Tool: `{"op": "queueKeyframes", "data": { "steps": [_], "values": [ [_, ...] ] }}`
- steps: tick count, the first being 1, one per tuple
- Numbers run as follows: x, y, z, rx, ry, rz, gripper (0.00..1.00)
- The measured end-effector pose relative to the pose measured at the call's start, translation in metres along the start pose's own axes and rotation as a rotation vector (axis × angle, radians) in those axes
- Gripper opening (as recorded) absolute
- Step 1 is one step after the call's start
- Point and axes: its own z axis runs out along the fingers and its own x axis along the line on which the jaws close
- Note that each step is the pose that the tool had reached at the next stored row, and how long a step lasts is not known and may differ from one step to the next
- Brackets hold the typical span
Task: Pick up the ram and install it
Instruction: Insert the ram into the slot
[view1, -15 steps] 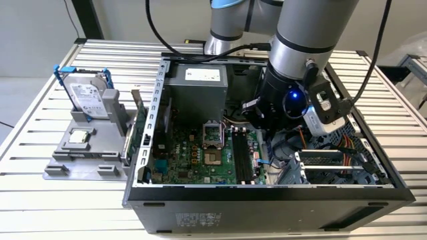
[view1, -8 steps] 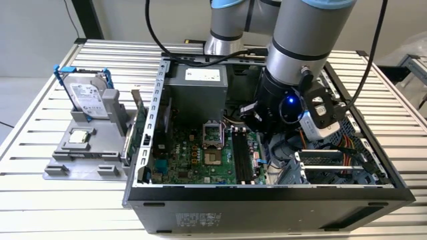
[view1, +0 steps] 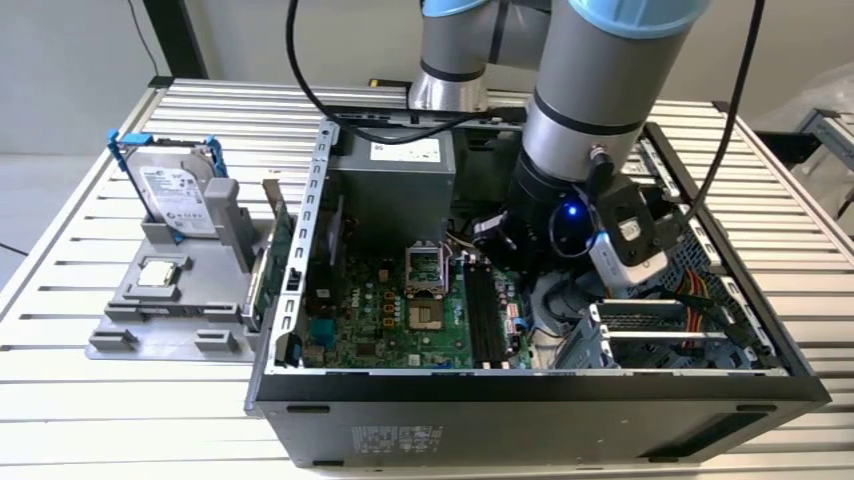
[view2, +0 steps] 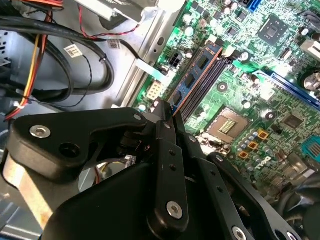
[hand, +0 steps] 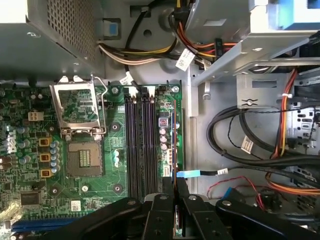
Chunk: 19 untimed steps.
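Pincer (hand: 175, 200) clamped on the ram (view2: 192, 80) edge-on over the motherboard's black slots (hand: 142, 145); slight misalignment could jam or crack it.

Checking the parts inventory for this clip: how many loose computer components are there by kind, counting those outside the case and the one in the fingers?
Hard drive: 1
Processor chip: 1
Expansion card: 1
Ram: 1
Total: 4

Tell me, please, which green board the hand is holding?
The ram, the narrow stick clamped in the hand beside the black slots; the motherboard lies flat in the case.
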Motion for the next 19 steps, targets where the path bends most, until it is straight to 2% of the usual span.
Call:
{"op": "queueKeyframes", "data": {
  "steps": [12, 19],
  "values": [
    [0.0035, -0.0003, 0.0202, -0.0011, 0.0002, -0.015, 0.0],
    [0.0051, 0.002, 0.0308, -0.0049, -0.0023, -0.021, 0.0]
  ]
}}
